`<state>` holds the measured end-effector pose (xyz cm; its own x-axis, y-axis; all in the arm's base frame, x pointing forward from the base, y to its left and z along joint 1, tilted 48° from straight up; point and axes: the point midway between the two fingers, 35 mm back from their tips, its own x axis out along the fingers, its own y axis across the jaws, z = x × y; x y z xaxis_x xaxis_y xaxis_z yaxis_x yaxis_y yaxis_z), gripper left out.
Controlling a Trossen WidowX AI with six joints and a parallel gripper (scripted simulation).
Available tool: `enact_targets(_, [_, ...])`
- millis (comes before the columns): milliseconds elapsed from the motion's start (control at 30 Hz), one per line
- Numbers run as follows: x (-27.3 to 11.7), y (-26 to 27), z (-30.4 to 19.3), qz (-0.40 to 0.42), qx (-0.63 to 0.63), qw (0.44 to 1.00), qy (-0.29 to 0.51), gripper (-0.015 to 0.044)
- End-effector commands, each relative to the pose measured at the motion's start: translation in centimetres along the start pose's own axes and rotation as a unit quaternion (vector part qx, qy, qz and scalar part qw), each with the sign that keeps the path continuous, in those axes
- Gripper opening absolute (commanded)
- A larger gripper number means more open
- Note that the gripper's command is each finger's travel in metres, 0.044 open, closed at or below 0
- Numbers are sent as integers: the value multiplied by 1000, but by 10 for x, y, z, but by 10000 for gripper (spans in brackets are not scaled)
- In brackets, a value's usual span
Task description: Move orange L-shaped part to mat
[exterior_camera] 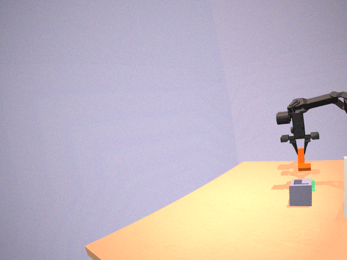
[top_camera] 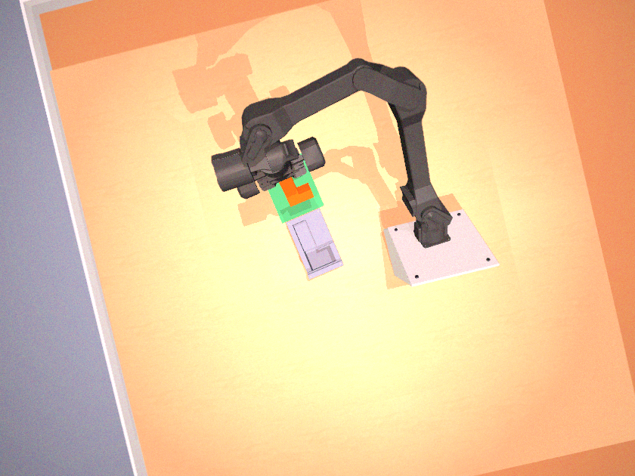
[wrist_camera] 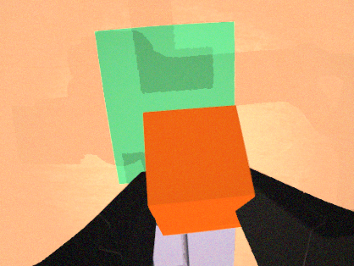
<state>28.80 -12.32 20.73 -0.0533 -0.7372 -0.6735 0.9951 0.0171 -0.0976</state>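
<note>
My gripper (exterior_camera: pixel 300 153) (wrist_camera: pixel 196 203) points down and is shut on the orange L-shaped part (top_camera: pixel 297 197) (exterior_camera: pixel 301 160) (wrist_camera: pixel 196 157), pinching its narrow end. The part hangs steeply from the fingertips in the exterior view, L-shaped end lowest and off all surfaces. In the top view it appears over the green mat (top_camera: pixel 279 205) (exterior_camera: pixel 313 185) (wrist_camera: pixel 203 36), where shadows fall. The grey tray (top_camera: pixel 314 225) (exterior_camera: pixel 300 195) (wrist_camera: pixel 212 250) stands beside the mat with its pocket empty. In the top view the fingertips are hidden under the gripper body.
The arm's white base block (top_camera: pixel 469 251) stands to the right of the tray in the top view; its edge (exterior_camera: pixel 345 184) shows at the right of the exterior view. The tray is a raised block, much taller than the thin mat.
</note>
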Motion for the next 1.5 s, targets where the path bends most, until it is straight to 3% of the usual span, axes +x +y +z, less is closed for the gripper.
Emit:
enact_targets(0, [2, -1, 3, 0, -2, 1000, -2, 0])
enact_targets(1467, [69, -1, 4, 1, -1, 1000, -4, 0])
